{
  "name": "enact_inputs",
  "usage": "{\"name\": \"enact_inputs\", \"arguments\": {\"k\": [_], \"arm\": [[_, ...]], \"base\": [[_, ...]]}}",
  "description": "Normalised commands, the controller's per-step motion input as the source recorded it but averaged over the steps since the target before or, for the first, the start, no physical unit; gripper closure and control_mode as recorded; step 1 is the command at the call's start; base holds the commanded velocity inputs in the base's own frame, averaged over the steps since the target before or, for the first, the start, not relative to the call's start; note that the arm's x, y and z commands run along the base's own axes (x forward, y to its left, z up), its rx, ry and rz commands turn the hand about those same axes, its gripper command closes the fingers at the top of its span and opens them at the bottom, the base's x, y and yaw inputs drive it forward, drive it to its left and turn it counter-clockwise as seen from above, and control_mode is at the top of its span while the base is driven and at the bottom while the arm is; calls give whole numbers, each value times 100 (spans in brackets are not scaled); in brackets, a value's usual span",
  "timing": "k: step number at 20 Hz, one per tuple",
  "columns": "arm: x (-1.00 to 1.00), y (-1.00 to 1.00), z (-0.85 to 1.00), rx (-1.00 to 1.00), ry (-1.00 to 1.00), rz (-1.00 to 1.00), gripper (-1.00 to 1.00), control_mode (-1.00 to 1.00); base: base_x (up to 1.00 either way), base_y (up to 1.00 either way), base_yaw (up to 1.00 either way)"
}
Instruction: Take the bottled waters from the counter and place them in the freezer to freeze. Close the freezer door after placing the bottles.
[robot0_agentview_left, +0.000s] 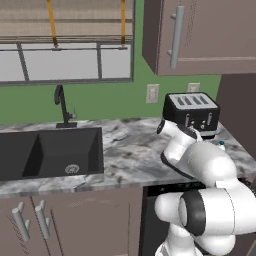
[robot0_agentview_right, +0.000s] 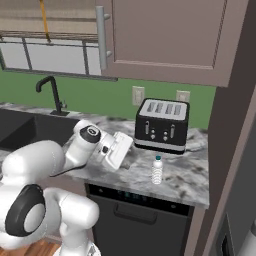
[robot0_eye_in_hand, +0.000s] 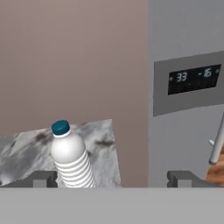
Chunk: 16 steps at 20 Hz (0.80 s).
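Standing upright on the marbled counter (robot0_agentview_right: 182, 175), near its front edge and just in front of the black toaster (robot0_agentview_right: 162, 125), the whitish water bottle (robot0_agentview_right: 157, 170) is waiting with its long axis vertical and its teal cap on top. The gripper (robot0_agentview_right: 124, 150) is hanging beside it on the sink side, a short gap apart, jaws spread wide and holding nothing. In the hand view the bottle (robot0_eye_in_hand: 72, 159) is sitting off to the left, close against one dark finger tip (robot0_eye_in_hand: 43, 178) rather than centred between the two, so my judgement is that the hand is needing a sideways shift before it is closing round the body.

That same view is looking past the counter end to the grey freezer door (robot0_eye_in_hand: 183, 113) with its dark dispenser panel (robot0_eye_in_hand: 194, 78) and bar handle (robot0_eye_in_hand: 216, 144), standing open. From the left base camera the arm's white links are covering most of the bottle, leaving just its cap (robot0_agentview_left: 221, 144) peeking out beside the toaster (robot0_agentview_left: 192, 114).
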Motion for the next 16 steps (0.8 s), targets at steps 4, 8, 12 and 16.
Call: {"name": "enact_inputs", "arguments": {"k": [4,8,12,16], "arm": [[0,-33,-25,0,7,1,-100,-100],[5,-6,-12,0,9,1,-100,-100],[28,0,-17,0,7,0,-100,-100],[30,-5,-15,0,5,0,-100,-100]], "base": [[0,0,0],[0,0,0],[0,0,0],[0,0,0]]}}
